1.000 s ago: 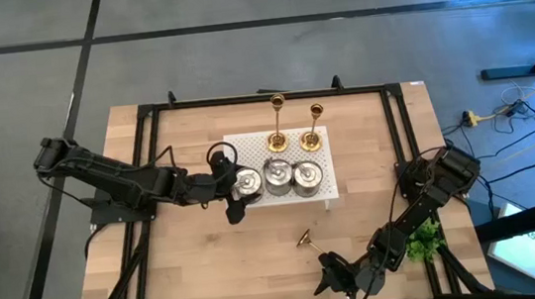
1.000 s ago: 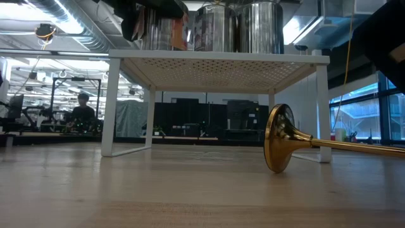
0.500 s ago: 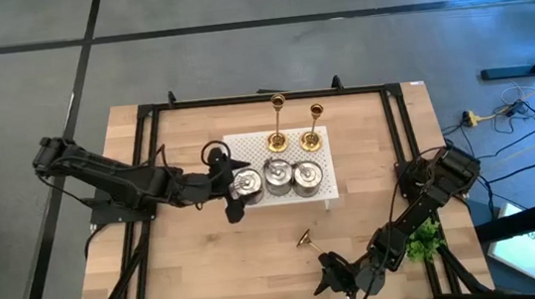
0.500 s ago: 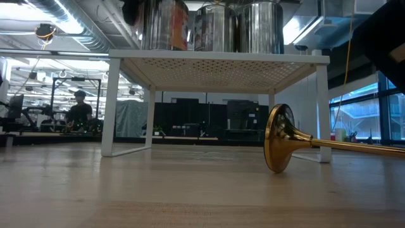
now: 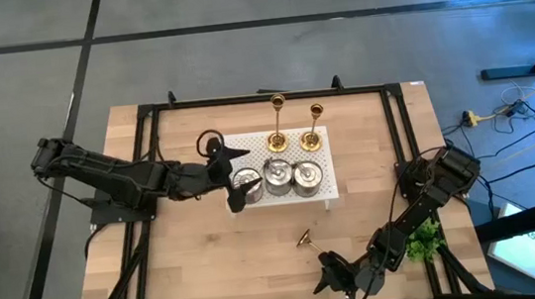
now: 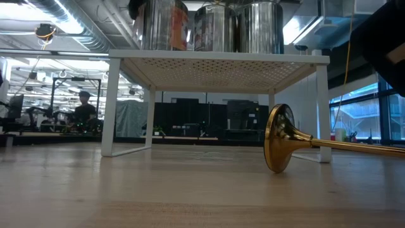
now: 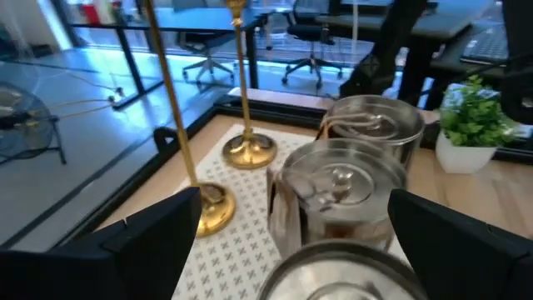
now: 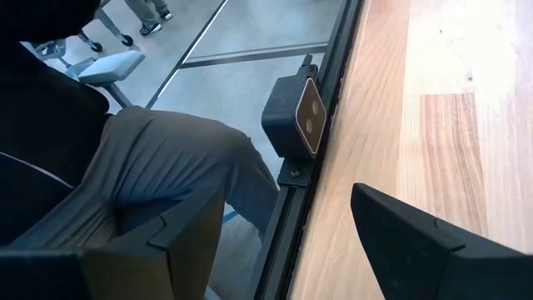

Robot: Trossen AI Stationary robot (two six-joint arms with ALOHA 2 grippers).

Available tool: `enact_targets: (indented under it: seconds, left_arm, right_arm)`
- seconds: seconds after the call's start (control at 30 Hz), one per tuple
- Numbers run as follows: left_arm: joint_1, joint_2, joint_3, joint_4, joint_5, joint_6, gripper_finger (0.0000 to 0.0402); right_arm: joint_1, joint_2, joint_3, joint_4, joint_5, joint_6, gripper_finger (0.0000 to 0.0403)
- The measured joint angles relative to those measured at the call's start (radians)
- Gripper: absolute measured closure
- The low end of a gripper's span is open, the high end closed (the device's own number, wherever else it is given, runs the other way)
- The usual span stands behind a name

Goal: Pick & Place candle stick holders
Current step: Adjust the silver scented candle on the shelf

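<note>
Three squat silver holders (image 5: 247, 180) (image 5: 276, 174) (image 5: 307, 175) and two upright gold candlesticks (image 5: 279, 140) (image 5: 312, 141) stand on the white perforated stand (image 5: 247, 142). A third gold candlestick (image 5: 306, 238) lies on its side on the table, its flared base (image 6: 278, 138) toward the stand. My left gripper (image 5: 240, 178) is open at the stand's left end. Its fingers are above the leftmost silver holder (image 7: 333, 279) without touching it. My right gripper (image 5: 332, 274) is open and empty at the table's near edge.
A small green plant (image 5: 420, 243) stands at the table's near right. Black frame rails (image 5: 144, 162) run along the table's sides. Beyond the near edge, the right wrist view shows a seated person's leg (image 8: 166, 175) and a small camera module (image 8: 298, 117) on the rail.
My left gripper has risen a little at the leftmost silver holder, which stays upright on the stand. In the low view the dark gripper beside that holder has risen.
</note>
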Motion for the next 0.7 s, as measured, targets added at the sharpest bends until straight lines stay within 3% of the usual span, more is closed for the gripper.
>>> enact_targets:
  seconds: [0.17,0.4,0.53,0.7]
  left_arm:
    - [0.046,0.001,0.066,-0.005,0.07,0.039,0.002]
    - [0.097,0.014,0.237,-0.221,0.125,0.031,0.0029]
    - [0.108,0.049,0.329,-0.359,0.202,-0.004,0.0062]
    - [0.123,0.131,0.429,-0.524,0.353,-0.048,0.0135]
  right_arm:
    - [0.0,0.0,0.0,-0.002,0.0,0.0,0.0137]
    - [0.0,0.0,0.0,-0.002,0.003,0.0,0.0137]
    - [0.0,0.0,0.0,-0.003,0.003,0.0,0.0137]
    - [0.0,0.0,0.0,-0.005,0.003,0.0,0.0137]
